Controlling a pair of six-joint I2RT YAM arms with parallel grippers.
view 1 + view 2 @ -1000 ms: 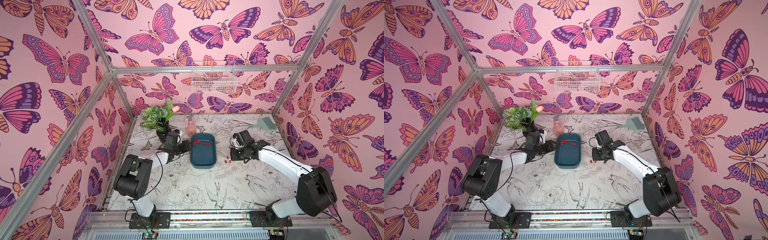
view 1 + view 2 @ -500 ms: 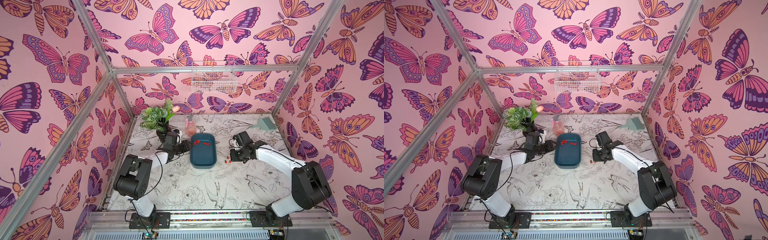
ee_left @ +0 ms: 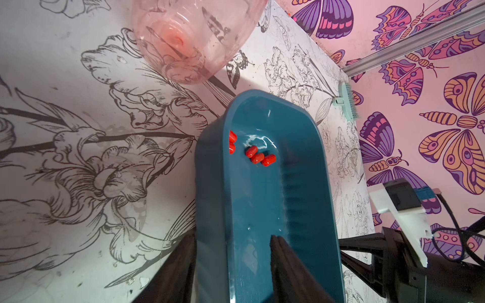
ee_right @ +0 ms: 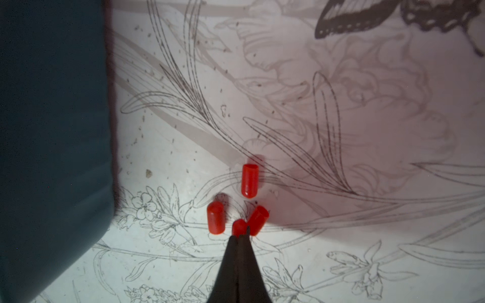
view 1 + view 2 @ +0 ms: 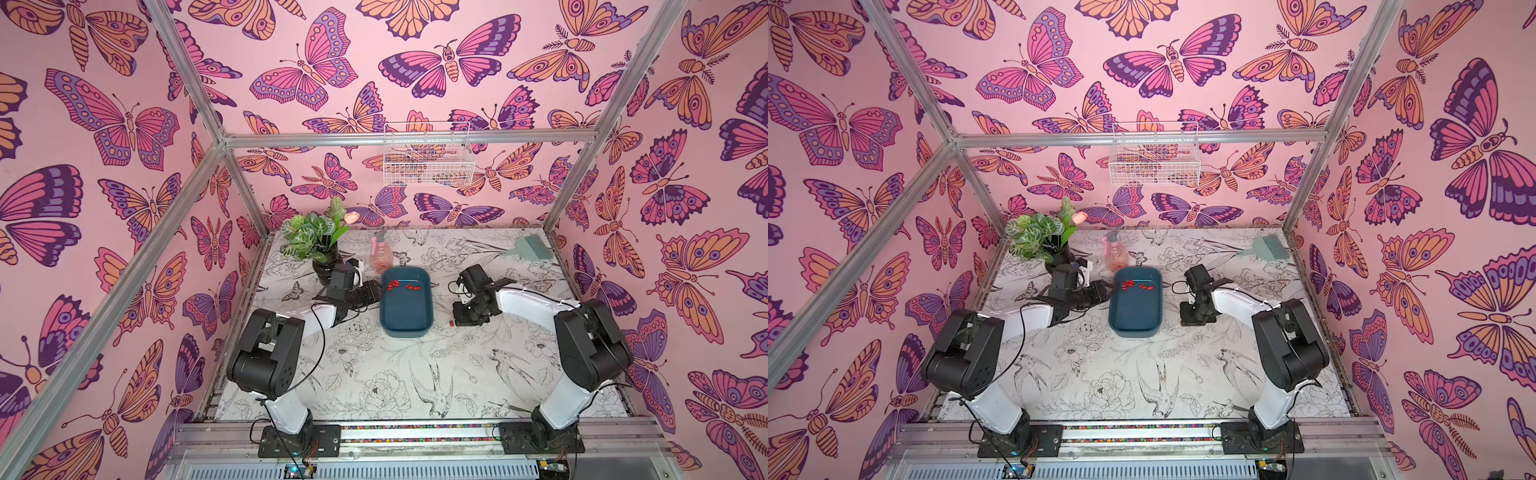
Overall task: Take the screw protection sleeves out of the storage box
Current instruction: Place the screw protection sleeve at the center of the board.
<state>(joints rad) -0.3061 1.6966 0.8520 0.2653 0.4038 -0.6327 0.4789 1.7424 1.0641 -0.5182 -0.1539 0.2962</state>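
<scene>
1. The task is partly done. Four screw protection sleeves [image 4: 249, 180] lie loose on the table [image 4: 367, 118], just beside the storage box [image 5: 405, 316] on the right arm's side.
2. Several more red sleeves remain inside the box, in two small clusters [image 5: 401, 285] at its far end. The left wrist view shows three together, plus two partly hidden by the wall. By this count, less than half the work is probably left.
3. The left gripper [image 3: 231, 237] is about half open and straddles the box's near side wall. One finger is outside and one inside, and it appears to be steadying the box.
4. The right gripper [image 4: 240, 236] is fully closed and low over the table. Its tips sit against one sleeve [image 4: 238, 226]. Whether it pinches that sleeve or merely touches it cannot be told.
5. Compared with a second ago, the right arm's elbow has swung inward and its gripper has dropped closer to the sleeves on the table. The left arm, the box and the sleeves inside it look unchanged.
</scene>
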